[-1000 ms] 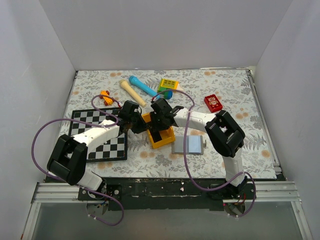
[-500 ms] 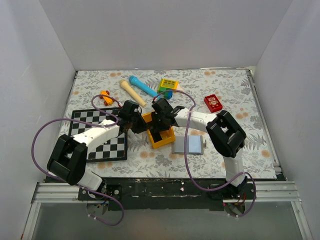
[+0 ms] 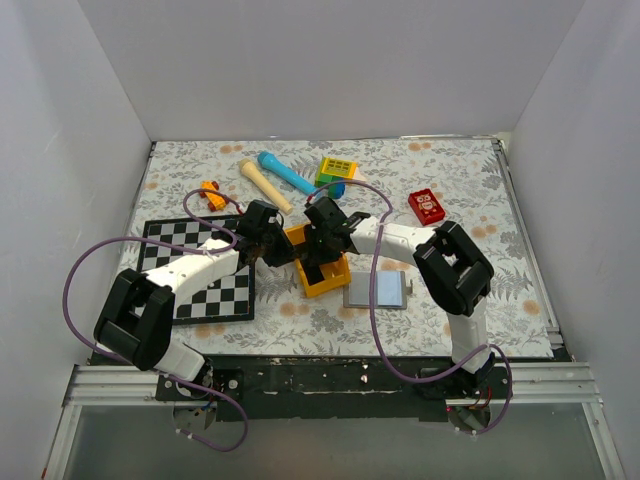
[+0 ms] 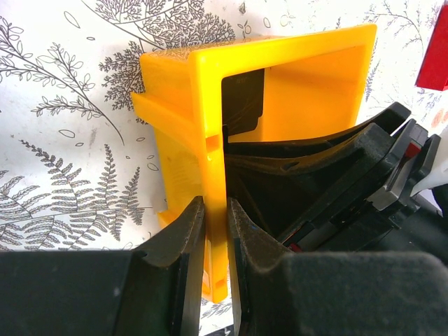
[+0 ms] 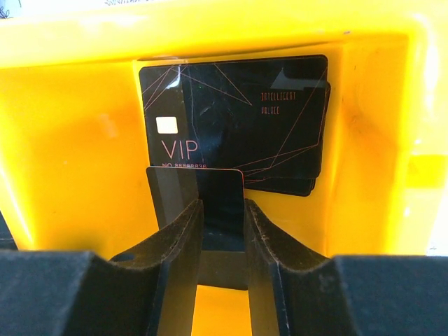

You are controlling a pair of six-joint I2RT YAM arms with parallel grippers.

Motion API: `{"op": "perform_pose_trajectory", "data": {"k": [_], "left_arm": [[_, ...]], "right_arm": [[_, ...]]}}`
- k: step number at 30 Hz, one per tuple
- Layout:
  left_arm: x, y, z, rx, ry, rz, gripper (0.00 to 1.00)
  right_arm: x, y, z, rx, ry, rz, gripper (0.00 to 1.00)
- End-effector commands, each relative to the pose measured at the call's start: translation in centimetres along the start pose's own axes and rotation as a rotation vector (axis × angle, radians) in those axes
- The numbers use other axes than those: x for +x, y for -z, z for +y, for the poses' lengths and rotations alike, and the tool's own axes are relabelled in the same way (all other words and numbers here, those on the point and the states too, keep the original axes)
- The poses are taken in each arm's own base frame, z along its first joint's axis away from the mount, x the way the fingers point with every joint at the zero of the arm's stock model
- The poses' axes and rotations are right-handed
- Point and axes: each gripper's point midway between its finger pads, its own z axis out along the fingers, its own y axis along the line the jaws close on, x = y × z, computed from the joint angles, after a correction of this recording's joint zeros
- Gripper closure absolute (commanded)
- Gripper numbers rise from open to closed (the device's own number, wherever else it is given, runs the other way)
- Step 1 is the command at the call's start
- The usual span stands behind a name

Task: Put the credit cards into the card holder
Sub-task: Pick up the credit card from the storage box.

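Pinching one side wall of the orange tray (image 4: 308,91) between closed jaws, the left gripper (image 4: 215,231) appears to steady it. The right gripper (image 5: 224,238) reaches inside the tray, jaws narrowly parted over the nearest of the credit cards (image 5: 238,119); whether they bite it I cannot tell. Deeper in the tray the rest lie stacked flat, long axis crosswise to the fingers, and outside, just beside the tray's right wall, lies the card holder (image 3: 378,290), nearer the right arm.

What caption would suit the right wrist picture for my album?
Right gripper over a black card tilted up from the stack in the orange tray.
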Motion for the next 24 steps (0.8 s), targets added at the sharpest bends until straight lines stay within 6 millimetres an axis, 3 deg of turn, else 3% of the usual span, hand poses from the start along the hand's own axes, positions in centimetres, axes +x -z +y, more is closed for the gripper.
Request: {"op": "perform_pose_trajectory", "data": {"k": [1, 24], "left_arm": [[0.3, -0.4, 1.3, -0.054, -0.023, 0.011, 1.00], [0.3, -0.5, 1.3, -0.055, -0.019, 0.014, 1.00]], "right_arm": [[1.0, 2.9, 3.7, -0.159, -0.015, 0.054, 0.64], [-0.9, 5.0, 5.5, -0.203, 0.027, 0.011, 0.64]]}}
